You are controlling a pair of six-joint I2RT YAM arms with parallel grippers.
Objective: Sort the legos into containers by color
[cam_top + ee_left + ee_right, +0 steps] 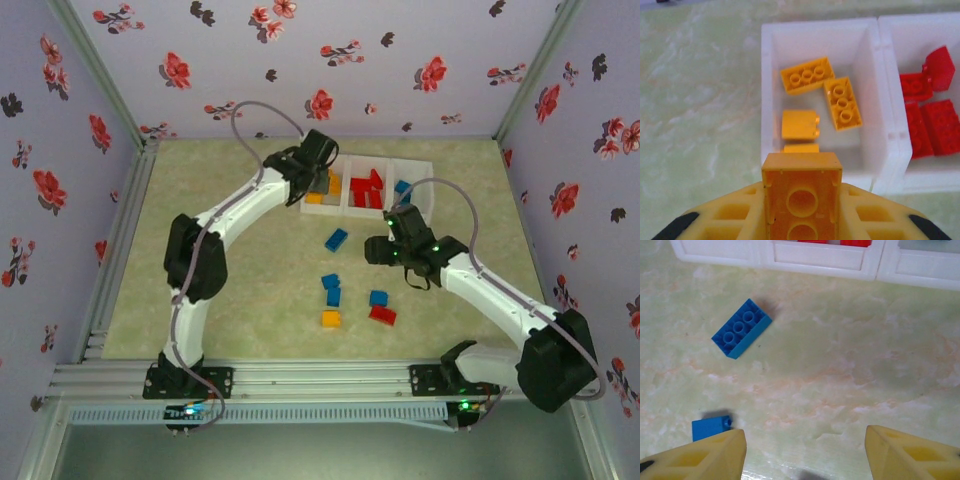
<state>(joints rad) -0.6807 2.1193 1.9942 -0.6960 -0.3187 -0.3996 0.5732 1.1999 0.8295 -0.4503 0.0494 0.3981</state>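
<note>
One orange-yellow lego (801, 175), clamped in the left tool (802, 220) at lower centre, hangs beside the yellow-stocked compartment of the tray (889, 150), presumably for colour-matched release, while the right tool (802, 450) gapes empty near a blue lego (741, 328).

This is a robotics lab's test booth, not a lived-in room. Walls (320, 60) papered in lilac with red and black flowers box in a pale green marbled surface (250, 310). Bare aluminium framing (320, 378) runs along the lower edge of the top view and up the corners. The left arm (225, 220) and the right arm (500, 295), white with black joints and looped grey cables, are bolted to that framing. Toy bricks (336, 240) and a white divided tray (418, 162) lie on the surface as props.
</note>
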